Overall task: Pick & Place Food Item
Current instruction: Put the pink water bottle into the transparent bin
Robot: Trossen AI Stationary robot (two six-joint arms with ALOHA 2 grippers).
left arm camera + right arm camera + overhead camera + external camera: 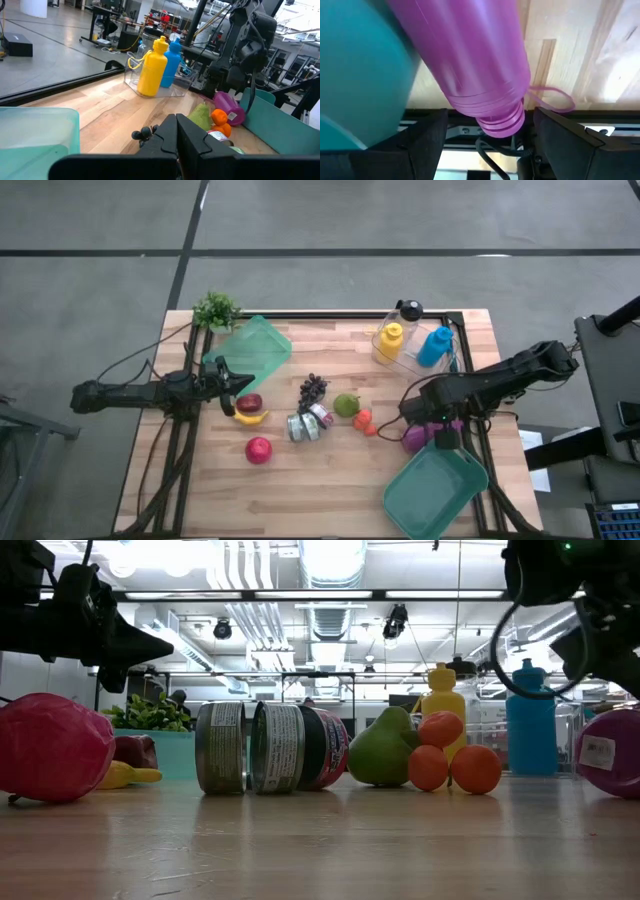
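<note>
Food lies mid-table: a dark red apple [249, 402] beside a banana [250, 418], a red fruit [258, 449], grapes [313, 388], a green pear [346, 405] and small orange fruits [363, 421]. My left gripper [243, 384] is shut and hovers just left of the apple, above the table [160, 650], pointing toward the table's right [177, 124]. My right gripper [441, 436] is open over a purple bottle [415, 438] lying on its side. Its fingers stand on either side of the bottle's neck [500, 122] without touching it.
Three tin cans [305, 425] lie between the fruits. One teal tray [255, 350] sits at the far left by a small plant [215, 308], another [435, 492] at the near right corner. A clear bin with yellow [390, 338] and blue [434, 345] bottles stands far right.
</note>
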